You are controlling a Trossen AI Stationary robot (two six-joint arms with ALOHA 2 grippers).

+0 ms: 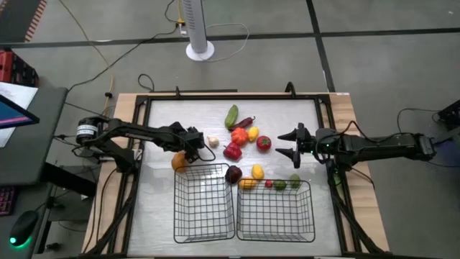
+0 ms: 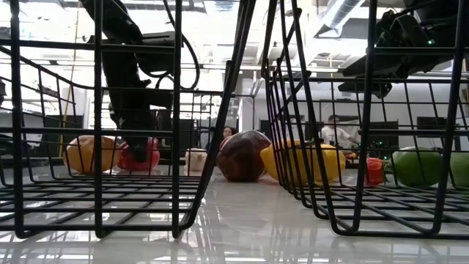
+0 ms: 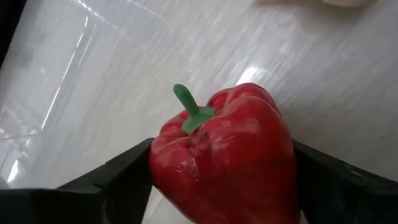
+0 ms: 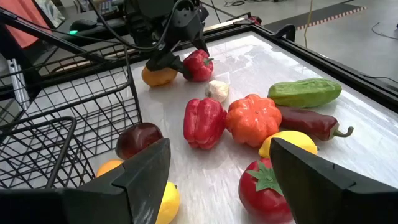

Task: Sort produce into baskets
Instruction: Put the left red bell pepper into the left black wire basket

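Note:
My left gripper [image 1: 192,146] reaches down at the table's left, shut on a red pepper [image 3: 227,155] with a green stem [image 3: 186,104]. The gripper mostly hides the pepper in the high view. An orange [image 1: 179,160] lies beside it and white garlic [image 1: 213,141] is just beyond. More produce lies mid-table: a green cucumber [image 1: 231,116], a second red pepper [image 1: 232,151], a tomato [image 1: 264,143] and a dark purple piece [image 1: 233,173]. Two black wire baskets [image 1: 175,205] [image 1: 311,208] stand at the near edge. My right gripper [image 1: 291,144] hovers open at the right, holding nothing. My left gripper pinches the red pepper's two bulging sides [image 3: 163,163] between its two fingers [image 3: 124,177], one on each side. The fingers slant down from the table's left. The pepper [image 2: 138,156] sits low at the table top, its stem pointing away from the gripper.
A lemon [image 1: 257,171], an orange piece [image 1: 247,184], a small red piece [image 1: 269,184] and limes [image 1: 295,180] crowd the baskets' far rims. A black frame [image 1: 237,96] borders the white table. People show in the room beyond in the low view.

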